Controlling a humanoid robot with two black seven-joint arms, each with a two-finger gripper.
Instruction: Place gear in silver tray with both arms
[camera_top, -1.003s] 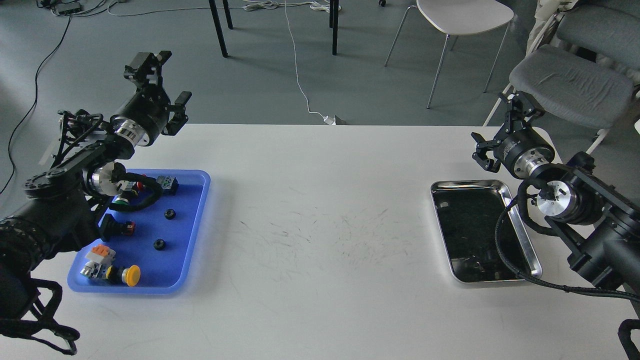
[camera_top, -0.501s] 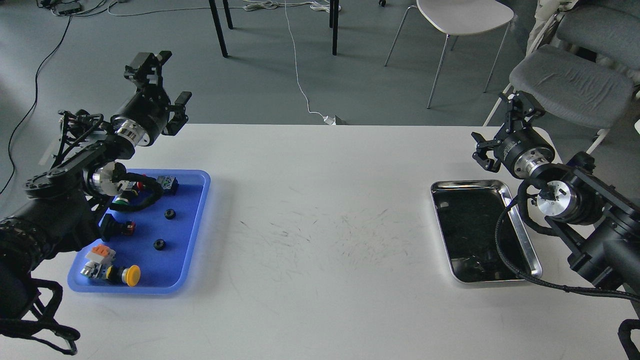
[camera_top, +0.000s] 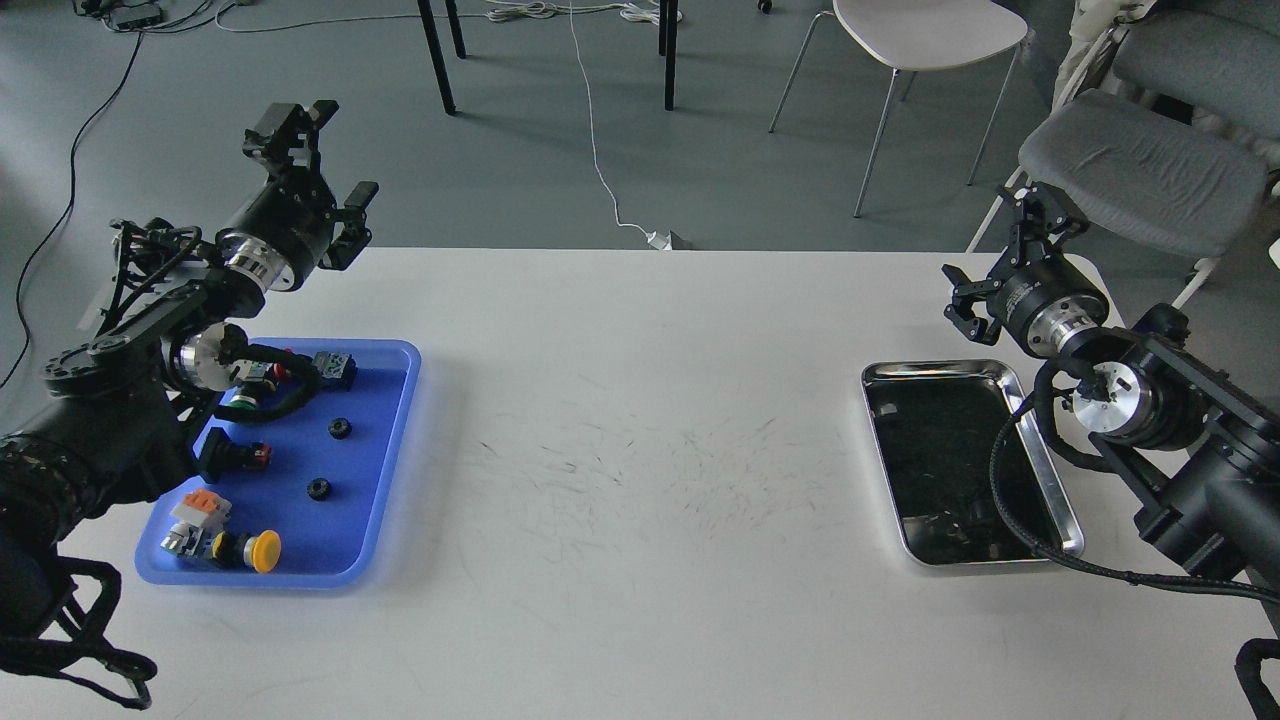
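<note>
The silver tray (camera_top: 1062, 502) is polished metal with a dark, mirror-like base. The blue tray (camera_top: 385, 480) looks like smooth plastic. The table (camera_top: 640, 420) is matt white and finely scratched; the gears (camera_top: 339, 428) seem dull black.

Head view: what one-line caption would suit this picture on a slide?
Both open grippers, left gripper and right gripper, raised above a white table; two black gears wait in the blue tray, silver tray empty.

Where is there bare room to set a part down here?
The white table is bare between the blue tray and the silver tray. The silver tray's dark base holds nothing. The blue tray's left side is crowded.
</note>
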